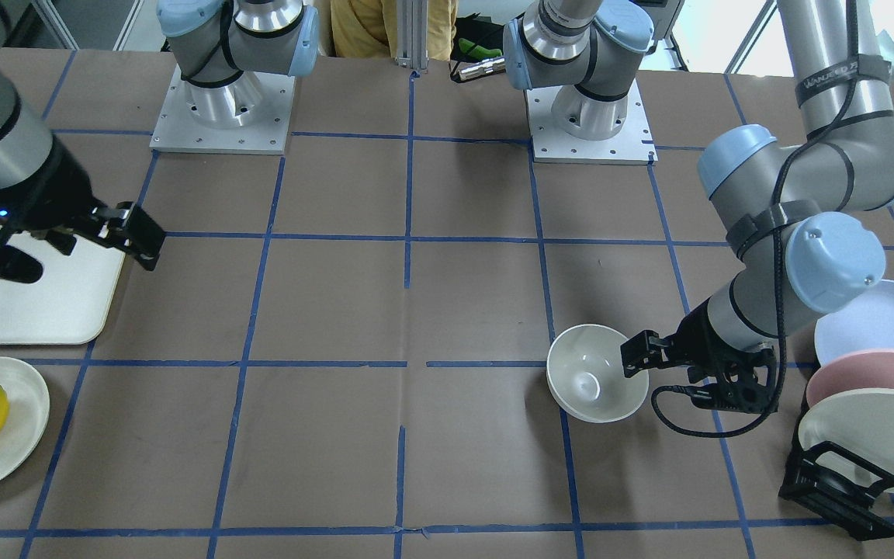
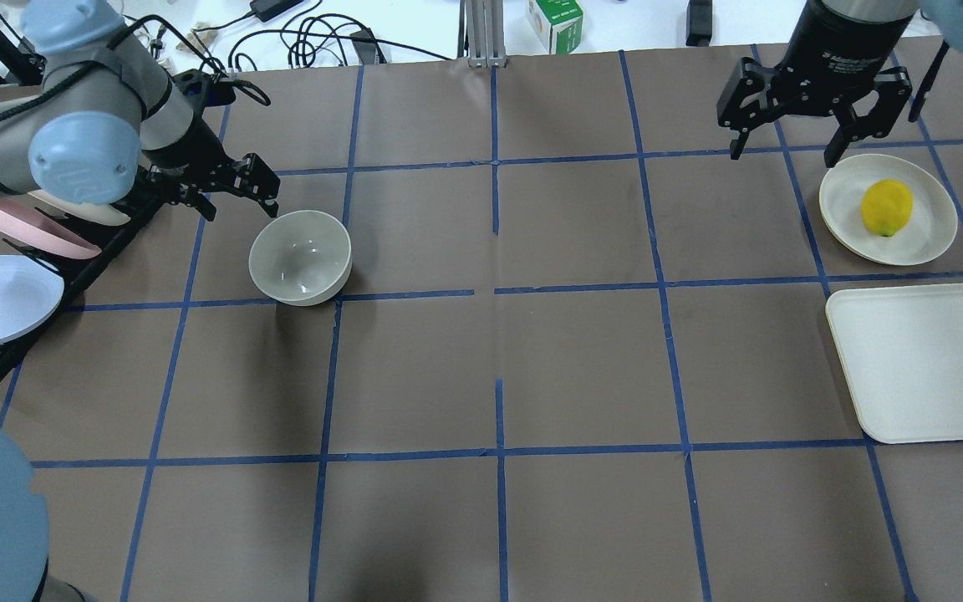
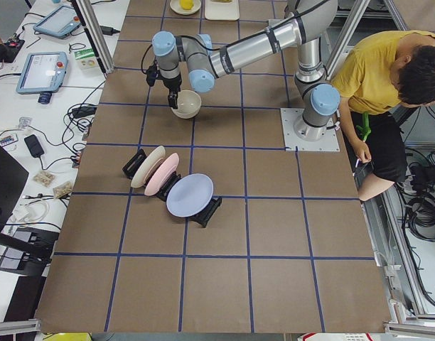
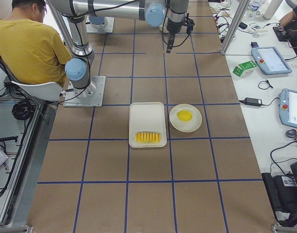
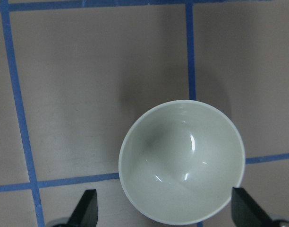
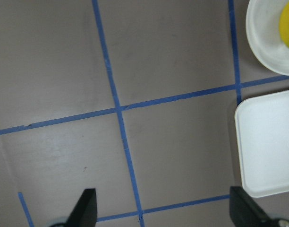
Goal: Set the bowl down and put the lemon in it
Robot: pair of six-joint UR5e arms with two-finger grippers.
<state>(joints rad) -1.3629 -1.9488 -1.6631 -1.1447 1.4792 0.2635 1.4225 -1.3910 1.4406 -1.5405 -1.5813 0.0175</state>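
Left claw [image 2: 241, 206] spread apart, bowl [image 2: 301, 256] set upright on table [image 2: 582, 376].
Right claw [image 2: 782, 153], also apart, hangs near the plate [image 2: 937, 236]; lemon [image 2: 886, 207] not yet picked up.

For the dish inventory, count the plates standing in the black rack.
3. All stand in the rack: a cream plate at one end, a pink plate in the middle, a lavender plate at the other end. None looks hidden.
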